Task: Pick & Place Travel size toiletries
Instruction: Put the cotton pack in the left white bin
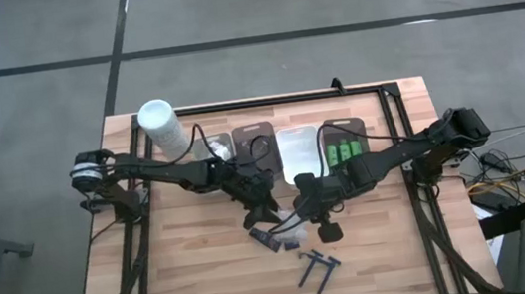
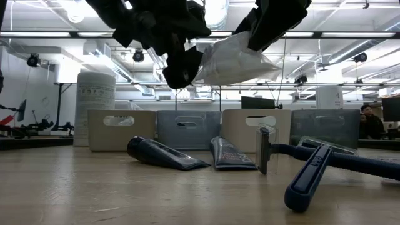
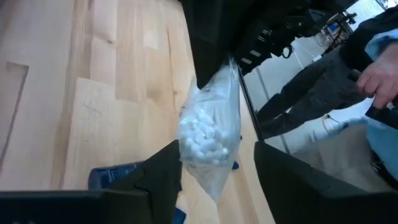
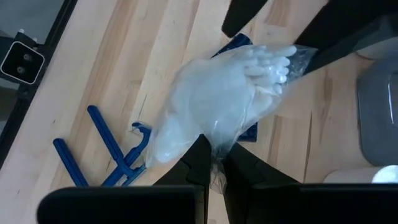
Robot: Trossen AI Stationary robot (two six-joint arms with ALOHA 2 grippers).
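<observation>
Hanging in the air above the counter [image 1: 198, 275], the white lumpy packet [image 4: 211, 99] is being pinched at one end by the right claw [image 4: 212, 160], whose fingers are closing tight on the plastic. The left claw [image 3: 214, 163] is waiting spread apart around the packet's other end, not gripping. Below are lying dark blue tubes [image 2: 167, 155] and blue razors [image 1: 317, 267]. This looks like the handover step; next, the packet needs gripping by the left claw and releasing by the right.

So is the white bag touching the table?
Apart. The low view shows the bag hanging high above the table, gripped by the right pincer.
</observation>
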